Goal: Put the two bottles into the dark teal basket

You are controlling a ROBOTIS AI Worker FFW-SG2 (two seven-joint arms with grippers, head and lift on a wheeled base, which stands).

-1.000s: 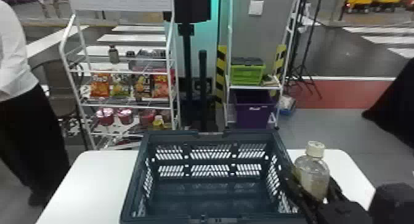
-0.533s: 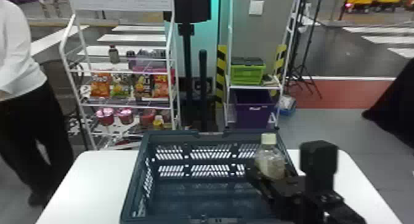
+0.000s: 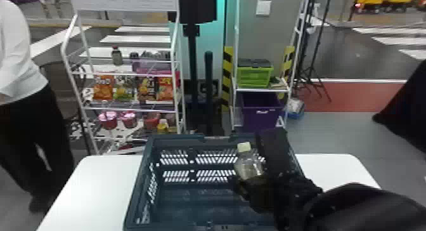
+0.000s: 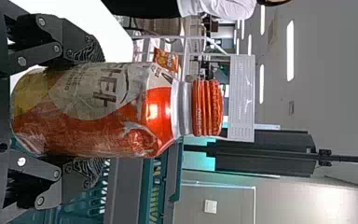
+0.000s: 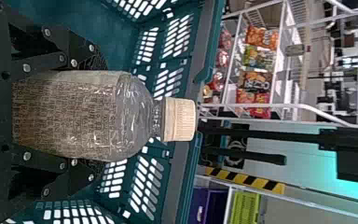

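Well, pale-capped bottle [image 3: 248, 166] clasped inside right hand [image 3: 252, 183]; red-capped bottle [image 4: 140, 112] clasped inside left hand [image 4: 91, 110].

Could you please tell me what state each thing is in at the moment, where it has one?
Basket: open at the top, walls up
Clear bottle: capped, held over the basket
Red-capped bottle: cap on, held
Right pincer: closed on the clear bottle
Left pincer: closed on the red-capped bottle
Shelf bottle: upright, capped
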